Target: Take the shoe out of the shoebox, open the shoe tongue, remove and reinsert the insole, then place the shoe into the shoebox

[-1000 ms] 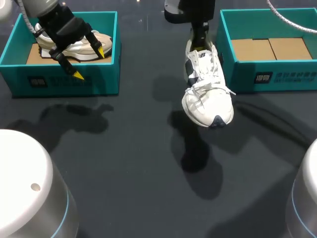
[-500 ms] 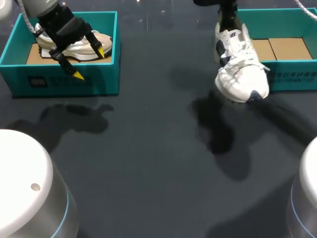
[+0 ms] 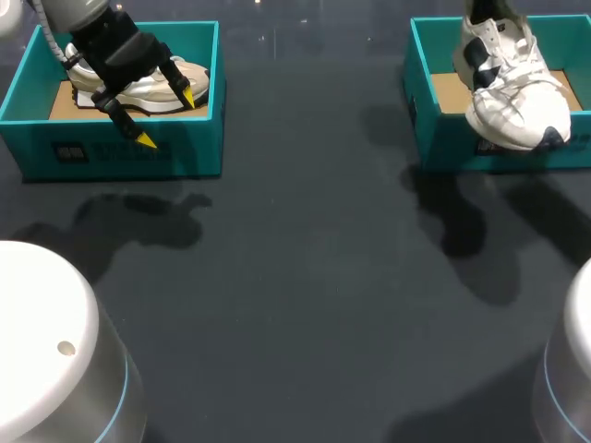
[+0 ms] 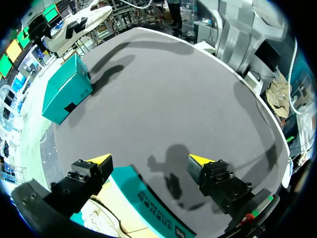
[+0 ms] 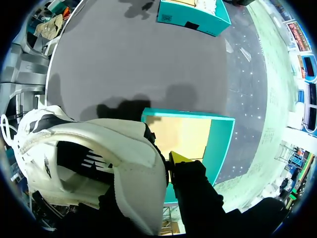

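Above the right-hand shoebox (image 3: 443,152), the white shoe (image 3: 512,92) hangs from the right gripper (image 5: 166,166), whose fingers pinch its heel, so I'd ease it down sole-flat, toe inside, while the left gripper (image 4: 149,159) gapes wide.

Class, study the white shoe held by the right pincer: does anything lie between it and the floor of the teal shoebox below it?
Nothing visible does. The white shoe hangs in the right pincer over the right shoebox, whose cardboard floor shows bare in the right wrist view.
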